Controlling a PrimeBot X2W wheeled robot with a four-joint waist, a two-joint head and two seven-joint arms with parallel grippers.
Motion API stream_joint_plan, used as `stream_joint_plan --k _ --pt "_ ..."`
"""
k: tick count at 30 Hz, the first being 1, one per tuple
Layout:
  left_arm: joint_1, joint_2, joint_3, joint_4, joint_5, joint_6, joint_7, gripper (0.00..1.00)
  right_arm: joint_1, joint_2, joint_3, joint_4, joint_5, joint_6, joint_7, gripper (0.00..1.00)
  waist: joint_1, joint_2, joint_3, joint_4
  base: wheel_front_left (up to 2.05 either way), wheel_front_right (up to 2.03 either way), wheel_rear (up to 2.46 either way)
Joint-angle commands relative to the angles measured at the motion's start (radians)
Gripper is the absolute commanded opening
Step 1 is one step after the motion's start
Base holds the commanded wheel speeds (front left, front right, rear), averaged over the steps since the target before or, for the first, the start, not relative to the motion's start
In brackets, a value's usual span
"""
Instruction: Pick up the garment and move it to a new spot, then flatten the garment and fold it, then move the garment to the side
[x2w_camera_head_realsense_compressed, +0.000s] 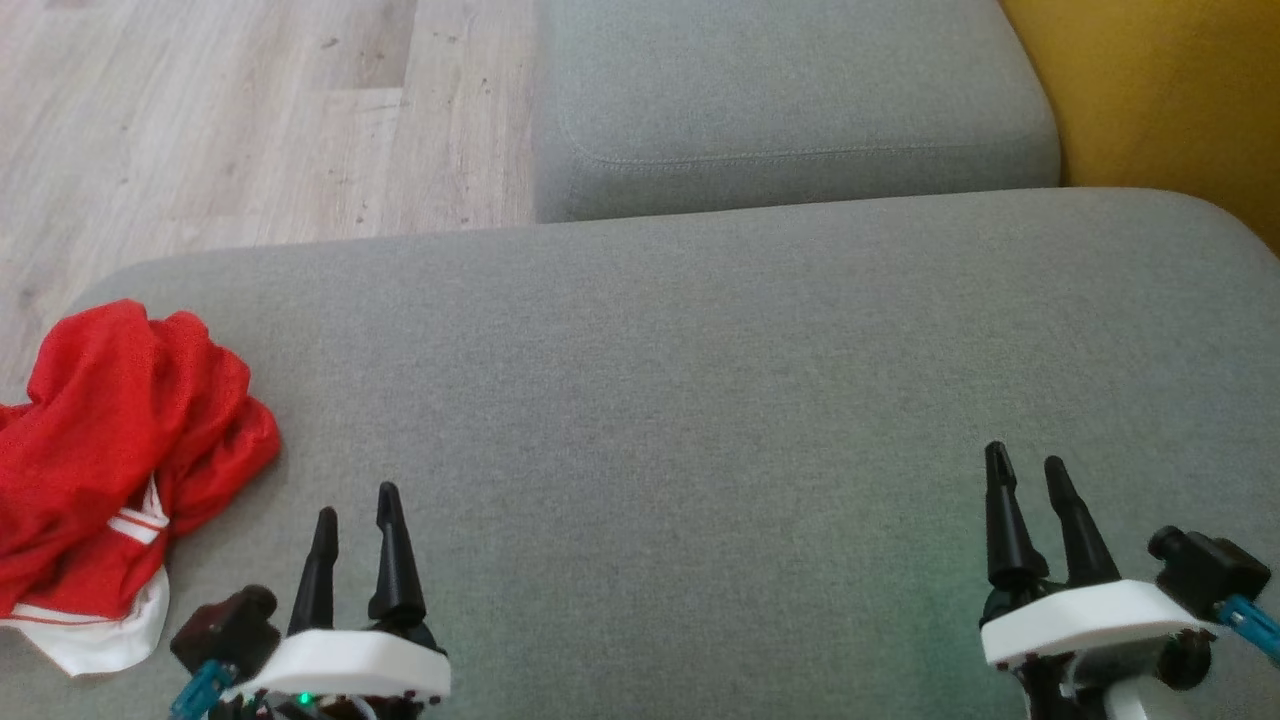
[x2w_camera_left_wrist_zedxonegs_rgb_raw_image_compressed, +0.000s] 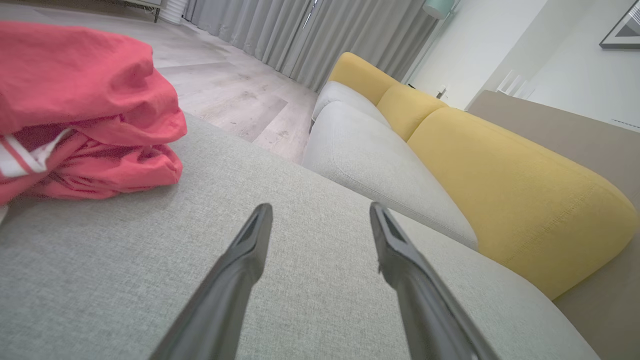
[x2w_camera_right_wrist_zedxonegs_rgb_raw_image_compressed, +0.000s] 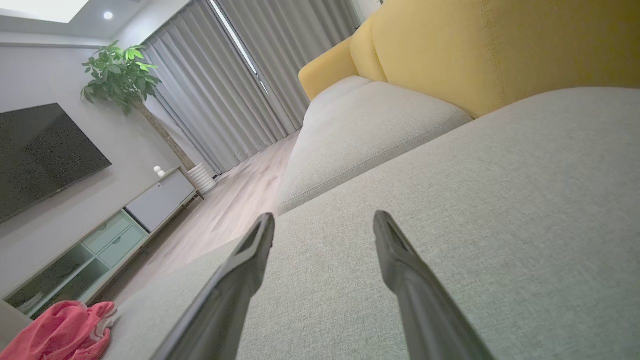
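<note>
Crumpled red mesh garment with white striped trim (x2w_camera_head_realsense_compressed: 120, 450): bunched in a heap at the far left end of the wide grey fabric seat cushion (x2w_camera_head_realsense_compressed: 700, 400), white hem toward the near side. Not spread and no fold lines. Looks like step one, the pickup, hasn't started.

Left gripper (x2w_camera_head_realsense_compressed: 357, 502): just beside the heap on its right and not touching it. Fingers are spread with nothing between them. It's the nearer arm, so probably the one to make the grab.

Right gripper (x2w_camera_head_realsense_compressed: 1025, 458): well apart, over the right end of the cushion. It's released too, and empty. My guess is it's parked there to take a second corner once the cloth comes across.

The bare middle of the cushion between the grippers reads as the obvious new spot, flat and within both arms' reach.

Beyond that there's a second grey seat cushion (x2w_camera_head_realsense_compressed: 790, 90) at the back, a mustard yellow backrest (x2w_camera_head_realsense_compressed: 1150, 90) on the right and pale wood plank floor (x2w_camera_head_realsense_compressed: 200, 120) on the left.

Risks: the heap is layered, so a pinch may take several plies and it won't open out. It also sits close to the cushion's end, so a bad drag could tip it onto the floor.
</note>
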Motion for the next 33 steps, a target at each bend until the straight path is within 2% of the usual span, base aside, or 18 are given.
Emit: stream_joint_plan --k 1,6,19,33 --pt "-0.037 0.006 0.012 -0.041 0.025 0.010 -0.013 1.00 -0.014 -0.006 0.021 -0.043 -0.026 0.005 -0.014 1.00 0.0000 0.0000 -0.001 0.001 0.00 0.00 0.00" --pt "-0.032 0.006 0.000 -0.042 0.076 0.016 -0.028 1.00 -0.008 -0.006 0.030 -0.048 -0.090 0.006 -0.028 1.00 0.0000 0.0000 -0.010 0.001 0.00 0.00 0.00" --pt "-0.037 0.007 -0.022 -0.013 0.236 0.086 -0.066 1.00 0.001 -0.007 0.027 -0.047 -0.243 0.006 -0.067 1.00 0.0000 0.0000 -0.014 0.002 0.00 0.00 0.00" --pt "-0.054 0.007 -0.059 -0.006 0.418 0.109 -0.108 1.00 -0.003 -0.008 0.048 -0.047 -0.406 0.007 -0.108 1.00 0.0000 0.0000 -0.003 0.006 0.00 0.00 0.00"
